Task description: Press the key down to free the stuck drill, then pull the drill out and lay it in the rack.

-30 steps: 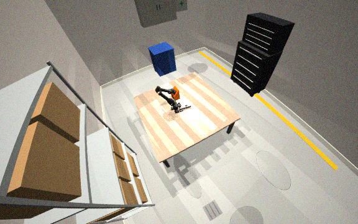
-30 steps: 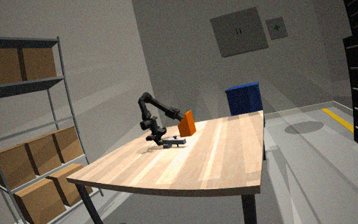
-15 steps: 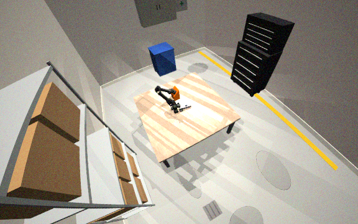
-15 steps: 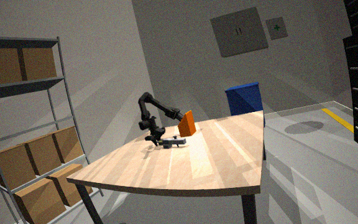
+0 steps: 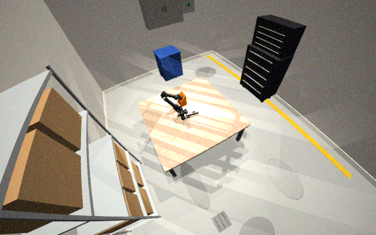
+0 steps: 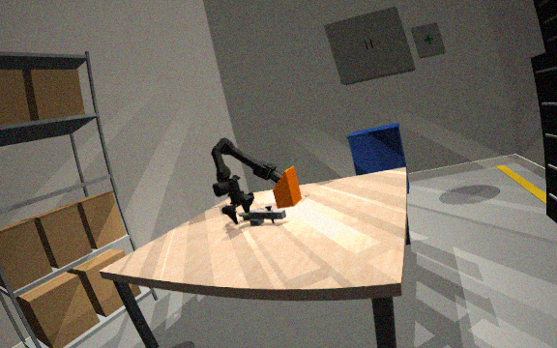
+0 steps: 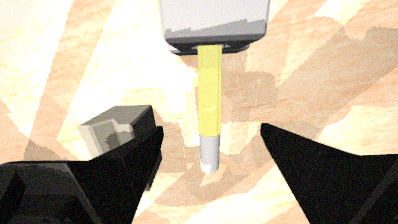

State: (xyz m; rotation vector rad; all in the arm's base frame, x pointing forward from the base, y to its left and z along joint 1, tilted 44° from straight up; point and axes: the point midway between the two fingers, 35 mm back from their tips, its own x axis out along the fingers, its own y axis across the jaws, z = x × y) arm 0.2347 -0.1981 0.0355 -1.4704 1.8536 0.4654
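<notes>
Between the fingers of the spread gripper (image 5: 183,114) (image 6: 241,216) (image 7: 212,129), untouched, points a yellow shaft (image 7: 210,92); its tip (image 7: 209,154) is grey.

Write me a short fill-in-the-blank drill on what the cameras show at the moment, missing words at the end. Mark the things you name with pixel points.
The pincer (image 5: 182,114) (image 6: 241,214) (image 7: 211,129) stands ____, nothing between its fingertips touching them.
In the wrist view, the rod (image 7: 210,90) is mostly ____, with a grey tip.
The block (image 5: 182,98) (image 6: 286,188) on the table (image 5: 204,137) (image 6: 278,261) is ____.

Missing words: open; yellow; orange
</notes>
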